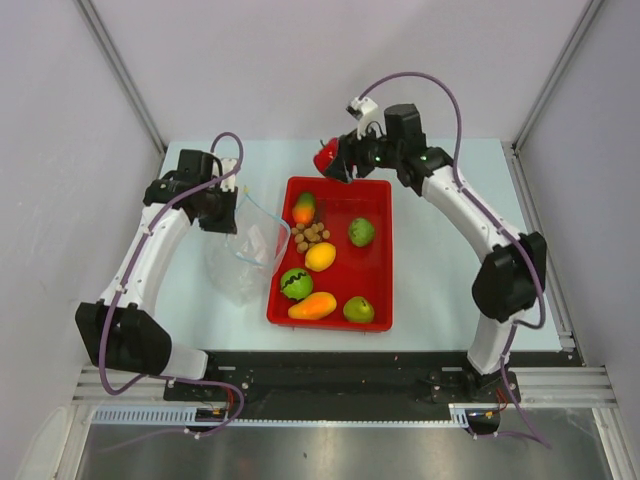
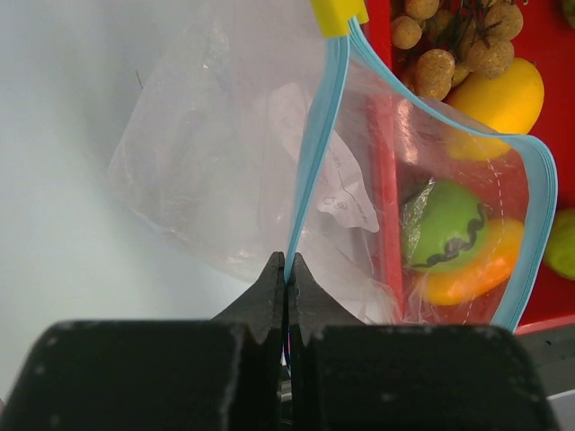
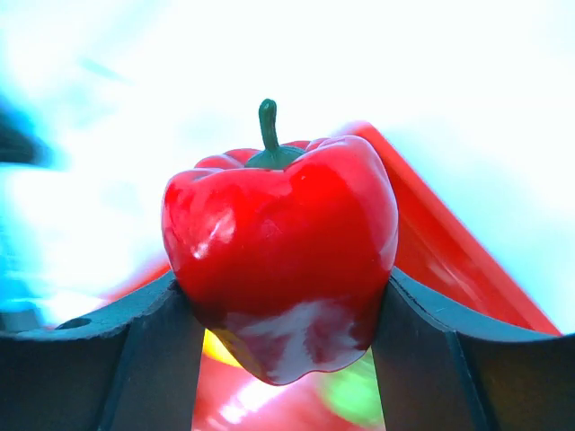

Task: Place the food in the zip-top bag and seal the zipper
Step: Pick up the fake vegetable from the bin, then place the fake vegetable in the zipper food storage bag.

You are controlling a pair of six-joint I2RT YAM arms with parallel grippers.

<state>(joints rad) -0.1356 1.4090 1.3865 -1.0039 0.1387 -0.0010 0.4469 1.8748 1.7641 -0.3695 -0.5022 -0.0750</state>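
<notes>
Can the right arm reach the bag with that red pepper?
Probably yes: the left hand pinches the zipper, the bag gapes open, and nothing stands between it and the pepper in the right hand.

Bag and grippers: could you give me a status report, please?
Left gripper shut on zipper, bag mouth open. Right gripper shut on red pepper near tray's far edge. Nothing blocking.

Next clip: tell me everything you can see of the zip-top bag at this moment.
The zip-top bag is clear, crinkled, floppy plastic with a light-blue zipper along its mouth and a yellow slider at one end. The mouth gapes open in a loop. The left tool is shut on one lip of the zipper and lifts that edge. The rest sags onto the table beside the red tray. The fruit seen through the plastic appears to lie in the tray.
</notes>
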